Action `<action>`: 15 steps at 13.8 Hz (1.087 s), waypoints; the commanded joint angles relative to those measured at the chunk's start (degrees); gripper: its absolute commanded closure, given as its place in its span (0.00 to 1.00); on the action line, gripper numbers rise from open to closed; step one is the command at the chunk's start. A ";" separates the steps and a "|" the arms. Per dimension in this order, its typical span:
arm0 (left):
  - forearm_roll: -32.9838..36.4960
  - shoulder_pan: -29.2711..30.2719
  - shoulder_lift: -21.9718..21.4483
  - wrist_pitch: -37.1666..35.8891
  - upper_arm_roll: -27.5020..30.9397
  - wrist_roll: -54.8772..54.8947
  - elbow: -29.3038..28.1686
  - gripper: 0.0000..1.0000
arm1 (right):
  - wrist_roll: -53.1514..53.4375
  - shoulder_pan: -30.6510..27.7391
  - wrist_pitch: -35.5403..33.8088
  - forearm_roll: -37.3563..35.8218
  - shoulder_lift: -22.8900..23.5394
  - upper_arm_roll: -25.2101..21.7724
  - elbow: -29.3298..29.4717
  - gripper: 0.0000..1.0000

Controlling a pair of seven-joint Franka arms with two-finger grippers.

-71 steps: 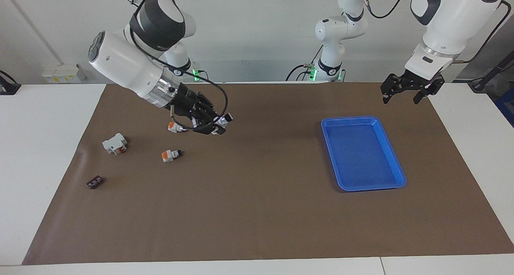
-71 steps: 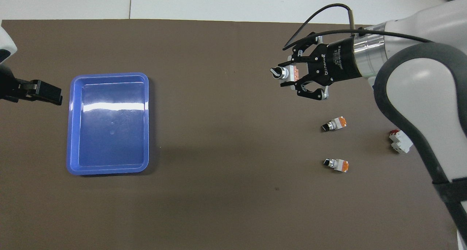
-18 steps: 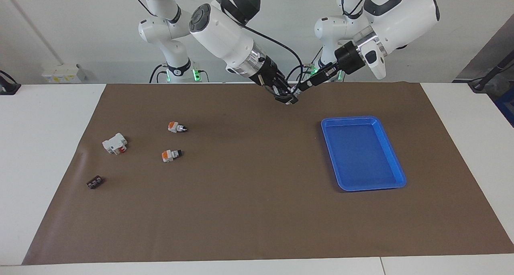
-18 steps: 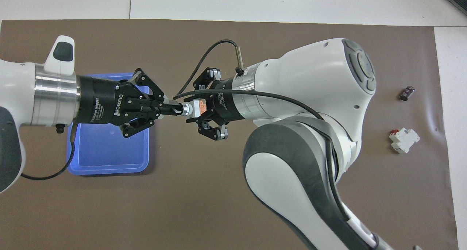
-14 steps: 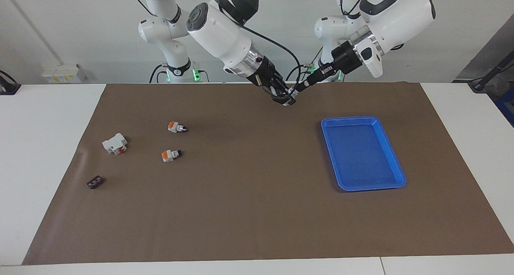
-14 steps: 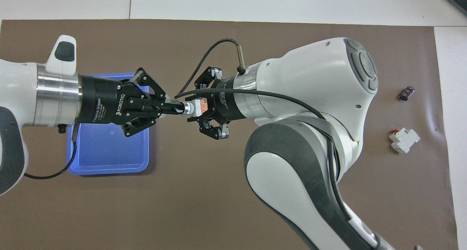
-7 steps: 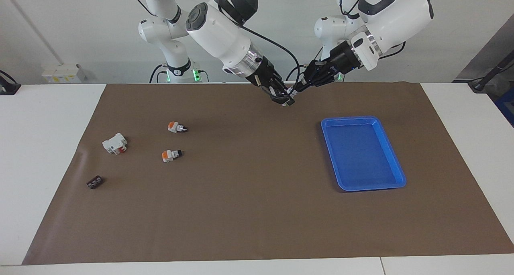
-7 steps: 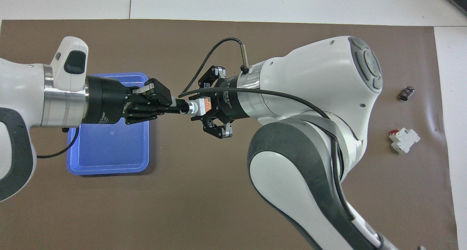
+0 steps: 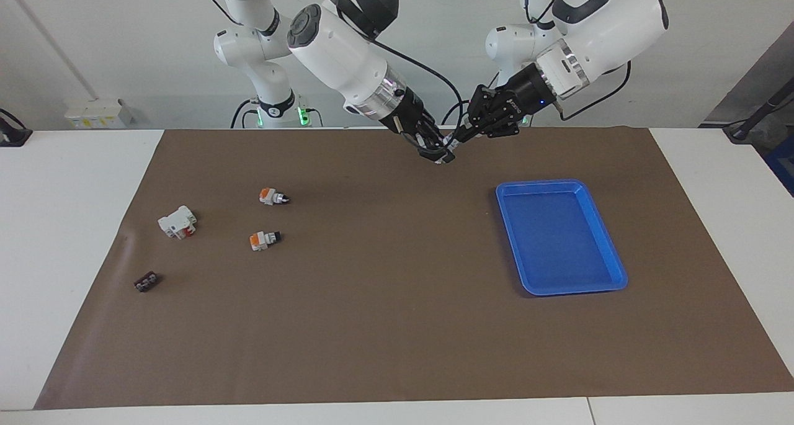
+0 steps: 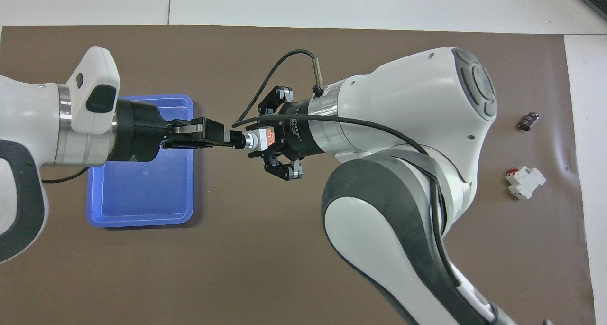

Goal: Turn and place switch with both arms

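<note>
Above brown matting beside a blue tray (image 9: 611, 285), the right gripper (image 10: 265, 143) pinches the switch (image 10: 258, 140) by its white-and-orange body while the left gripper (image 10: 226, 139), fingers pressed together, clamps its black knob in midair.

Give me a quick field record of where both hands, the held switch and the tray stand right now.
right hand: shut on the switch, up over the mat
left hand: shut on the switch's black knob end
blue tray: holds nothing, toward the left arm's end
two other switches: lying on the mat, toward the right arm's end
white block: beside them
</note>
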 commanded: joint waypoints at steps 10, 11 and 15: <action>4.09 -2.80 -2.38 -10.27 0.49 28.46 -1.60 1.00 | -0.79 0.67 1.58 0.52 0.32 0.80 0.32 1.00; 4.17 -2.80 -2.47 -11.32 0.67 29.77 -1.60 1.00 | -0.79 0.59 1.58 0.52 0.32 0.80 0.32 1.00; 4.09 -2.71 -2.56 -12.04 0.93 32.07 -1.51 1.00 | -0.70 0.58 1.49 0.52 0.32 0.89 0.32 1.00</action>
